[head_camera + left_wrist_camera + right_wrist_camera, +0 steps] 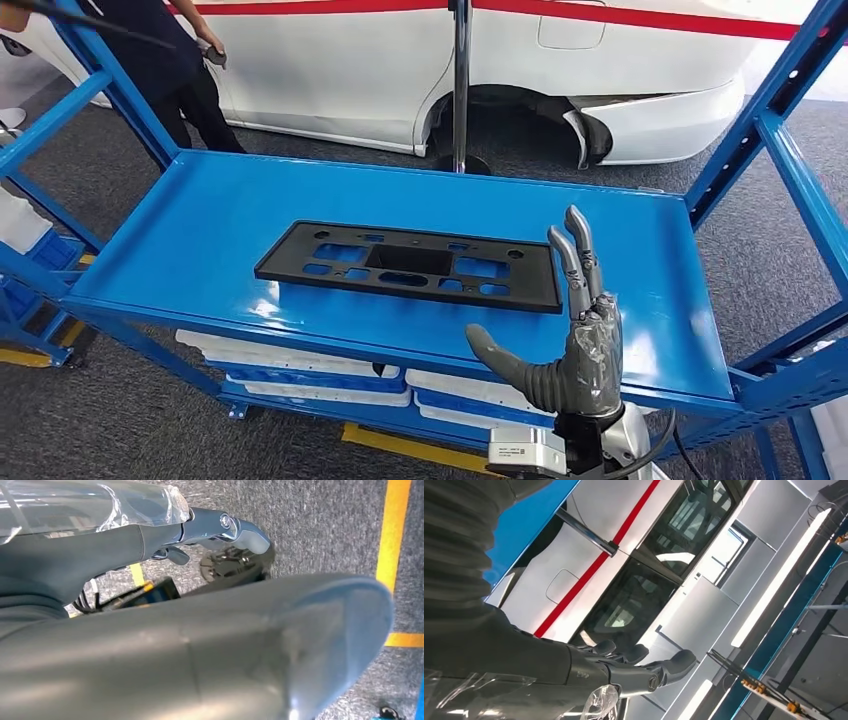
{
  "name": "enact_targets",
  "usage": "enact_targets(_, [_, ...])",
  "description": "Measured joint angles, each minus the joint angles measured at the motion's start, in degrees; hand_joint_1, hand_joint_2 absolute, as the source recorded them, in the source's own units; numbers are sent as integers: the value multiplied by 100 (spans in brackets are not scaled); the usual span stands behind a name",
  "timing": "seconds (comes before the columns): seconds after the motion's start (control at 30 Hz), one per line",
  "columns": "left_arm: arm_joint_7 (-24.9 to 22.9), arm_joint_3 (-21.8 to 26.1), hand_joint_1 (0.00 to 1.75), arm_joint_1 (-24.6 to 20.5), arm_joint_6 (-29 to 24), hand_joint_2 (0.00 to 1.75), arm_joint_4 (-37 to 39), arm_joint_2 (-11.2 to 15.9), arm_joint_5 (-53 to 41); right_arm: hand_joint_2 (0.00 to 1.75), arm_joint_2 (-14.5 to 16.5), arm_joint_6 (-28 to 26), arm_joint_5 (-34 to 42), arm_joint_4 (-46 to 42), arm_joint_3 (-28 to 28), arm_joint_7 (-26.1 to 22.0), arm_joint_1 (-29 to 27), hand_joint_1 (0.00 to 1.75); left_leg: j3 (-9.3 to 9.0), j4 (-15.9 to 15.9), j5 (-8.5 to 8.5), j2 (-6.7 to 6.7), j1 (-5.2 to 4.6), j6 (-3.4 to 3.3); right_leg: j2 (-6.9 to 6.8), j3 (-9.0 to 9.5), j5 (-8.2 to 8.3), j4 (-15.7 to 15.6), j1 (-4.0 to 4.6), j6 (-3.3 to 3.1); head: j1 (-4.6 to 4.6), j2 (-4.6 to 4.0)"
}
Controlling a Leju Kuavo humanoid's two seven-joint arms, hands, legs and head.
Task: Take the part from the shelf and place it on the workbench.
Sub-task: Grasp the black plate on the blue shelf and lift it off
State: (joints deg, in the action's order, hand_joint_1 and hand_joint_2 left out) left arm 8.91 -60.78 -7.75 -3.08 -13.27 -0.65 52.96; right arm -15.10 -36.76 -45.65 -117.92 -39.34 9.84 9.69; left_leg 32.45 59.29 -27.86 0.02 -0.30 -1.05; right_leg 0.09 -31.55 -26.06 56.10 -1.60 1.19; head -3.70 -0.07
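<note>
A flat black plastic part [410, 265] with several cut-outs lies in the middle of the blue shelf [200, 230]. My right hand [575, 335] is raised over the shelf's front right, just right of the part's near corner, fingers straight up and thumb spread toward the part, holding nothing and not touching it. In the right wrist view the same hand [624, 667] points its fingers out with nothing in them. In the left wrist view my left hand [220, 530] hangs over grey carpet, fingers out and nothing in them.
The shelf's blue uprights [770, 100] rise at both sides. White trays [300, 365] sit on the lower level. A white car [520, 70] and a chrome pole [461, 85] stand behind the shelf. A person in dark clothes [165, 60] stands at the back left. Yellow floor tape [395, 535] marks the carpet.
</note>
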Motion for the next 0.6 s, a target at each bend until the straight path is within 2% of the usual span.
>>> enact_targets(0.07, [1,0,0,1,0,0,0,-1,0,175,1,0,-1,0,0,-1,0,0,349,802,-402,0,39,75,-6,-29,13,2,-3,-20,-11,0])
enact_targets(0.1, [1,0,0,5,1,0,0,-1,1,175,1,0,-1,0,0,-1,-1,0,500,1146,-530,1,56,94,-8,-41,19,2,-2,-25,-13,0])
enact_targets(0.13, [1,0,0,11,2,0,0,-1,1,175,0,0,-1,0,0,-1,-2,0,567,1303,-551,1,65,99,-8,-48,22,3,-1,-26,-13,0])
enact_targets(0.17, [1,0,0,14,3,0,0,-1,1,175,0,0,-1,0,0,-1,-3,0,520,1224,-460,0,69,90,-7,-48,26,3,0,-25,-14,0])
enact_targets(0.2, [1,0,0,12,5,0,0,-1,1,175,0,0,-1,0,0,-1,-2,0,359,904,-275,0,66,67,-5,-43,29,3,1,-22,-14,0])
enact_targets(0.27, [1,0,0,0,8,0,0,1,0,175,0,0,-1,0,0,-1,3,0,-79,6,106,-1,38,-11,-1,-31,35,0,10,-5,-14,0])
enact_targets(0.3, [1,0,0,-8,8,0,0,2,0,175,0,0,-1,0,0,-2,6,0,-222,-309,209,-1,13,-47,-2,-35,42,-2,12,16,-14,0])
enact_targets(0.33, [1,0,0,-13,9,0,0,3,0,175,0,1,-1,0,0,-2,7,0,-283,-467,241,-1,-11,-74,-3,-45,51,-5,11,44,-13,0])
enact_targets(0.43, [1,0,0,-10,19,0,0,3,0,175,-1,11,-3,0,0,-4,11,0,-270,-549,289,1,-29,-141,-11,-63,72,-29,-8,150,-11,0])
enact_targets(0.47, [2,1,0,-11,23,0,0,4,0,131,-2,19,-2,0,0,-4,14,0,-276,-594,327,2,-18,-173,-11,-96,9,37,-3,171,-8,0])
enact_targets(0.5, [2,1,0,-15,27,0,0,5,0,87,-4,33,1,1,0,-2,16,0,-283,-638,363,4,-6,-203,-10,-175,-123,218,5,183,-1,0])
enact_targets(0.57, [3,2,0,-20,36,0,0,5,0,0,-7,76,9,5,0,5,10,0,-274,-663,391,8,-7,-233,-7,-492,-533,946,21,187,12,0])
enact_targets(0.6, [3,1,0,-18,43,0,0,4,0,0,-10,108,16,12,0,9,3,0,-267,-661,393,10,-15,-240,-6,-660,-696,1342,24,193,16,0])
